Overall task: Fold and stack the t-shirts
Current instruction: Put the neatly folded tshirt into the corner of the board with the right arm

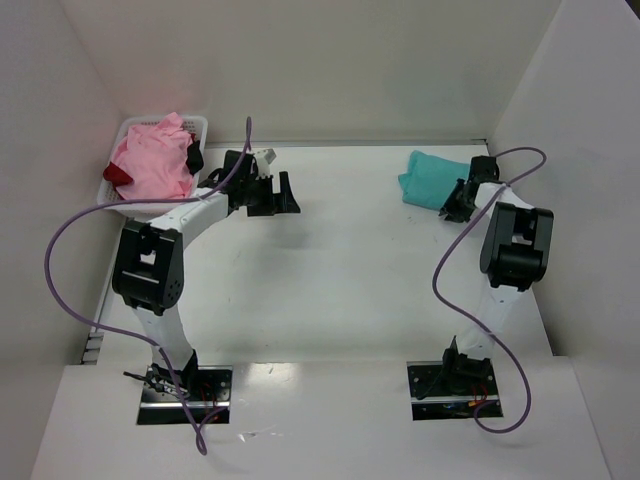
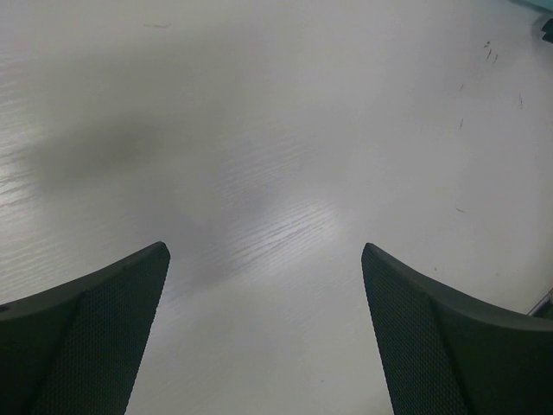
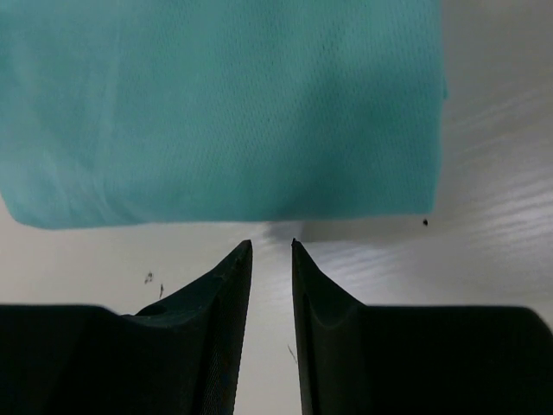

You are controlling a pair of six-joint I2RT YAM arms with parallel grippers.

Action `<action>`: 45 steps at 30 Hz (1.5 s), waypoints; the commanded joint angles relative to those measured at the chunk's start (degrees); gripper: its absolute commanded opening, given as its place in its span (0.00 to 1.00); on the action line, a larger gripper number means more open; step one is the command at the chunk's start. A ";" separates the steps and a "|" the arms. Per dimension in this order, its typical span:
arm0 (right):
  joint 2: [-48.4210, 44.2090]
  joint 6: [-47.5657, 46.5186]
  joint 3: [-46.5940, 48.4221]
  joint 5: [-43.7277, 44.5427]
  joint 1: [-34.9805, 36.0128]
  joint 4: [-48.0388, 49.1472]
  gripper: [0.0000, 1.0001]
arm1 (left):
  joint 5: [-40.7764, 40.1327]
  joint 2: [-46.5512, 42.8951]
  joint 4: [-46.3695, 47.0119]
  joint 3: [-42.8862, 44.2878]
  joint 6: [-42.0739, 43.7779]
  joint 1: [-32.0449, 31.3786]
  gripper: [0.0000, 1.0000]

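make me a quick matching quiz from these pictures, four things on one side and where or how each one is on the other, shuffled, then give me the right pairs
Things:
1. teal t-shirt
2. pink t-shirt
3. left hand
4. right hand

Place or state:
A. fingers wide apart over bare table
B. heaped in the white basket at far left
C. fingers nearly together, just short of the teal cloth
D. folded on the table at far right

Pairs: 1-D, 2-B, 3-A, 4-C

Lab test cell: white table [image 1: 350, 260] boxed by plain white walls [image 1: 330, 60], two bolted robot arms.
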 commanded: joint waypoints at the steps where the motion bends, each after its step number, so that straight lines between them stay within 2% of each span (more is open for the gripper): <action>1: 2.71 0.83 3.93 0.43 -0.06 2.66 0.31 | -0.11 -2.62 2.25 -0.48 0.48 -0.15 1.00; 10: 6.67 0.30 8.94 10.09 -0.06 2.05 0.31 | -0.64 -1.47 2.25 0.05 -0.05 -0.15 1.00; 23: 14.49 -0.75 22.91 12.92 -2.33 -2.15 0.32 | -0.11 1.52 0.58 3.04 0.47 -0.15 1.00; 26: 12.23 -1.28 24.68 10.38 -2.34 -5.15 0.40 | -0.11 0.91 0.58 3.04 0.48 -0.15 1.00; 27: 10.56 -2.15 22.24 7.06 -2.34 -5.16 0.44 | -0.11 0.90 0.58 3.04 0.48 -0.15 1.00; 28: 6.46 -2.68 20.83 5.46 -2.34 -4.55 0.54 | -0.11 0.90 0.58 3.04 0.48 -0.15 1.00; 30: 1.78 -3.30 16.45 3.78 -1.64 -2.45 0.61 | -0.11 0.29 0.58 2.42 0.48 -0.15 1.00; 31: -2.59 -4.35 15.29 0.99 -0.68 -1.65 0.69 | -0.11 0.29 0.58 1.81 0.48 -0.15 1.00; 34: -7.20 -7.86 13.25 -4.12 2.74 0.64 0.79 | 0.50 -0.24 1.10 1.80 0.48 -0.15 1.00; 35: -7.99 -8.39 13.25 -2.92 4.15 1.16 0.84 | 1.02 -0.24 1.11 1.80 0.48 -0.15 1.00; 37: -8.00 -10.33 14.65 -0.89 8.88 1.78 0.86 | 1.55 -0.24 1.11 1.80 1.00 -0.15 1.00; 43: 3.85 -9.28 26.95 10.52 17.25 -1.73 0.88 | 1.56 -0.76 1.72 1.20 1.53 -0.15 1.00; 45: 9.80 -9.28 32.64 18.66 20.15 -4.18 0.89 | 0.77 -0.77 2.25 1.19 2.05 -0.15 1.00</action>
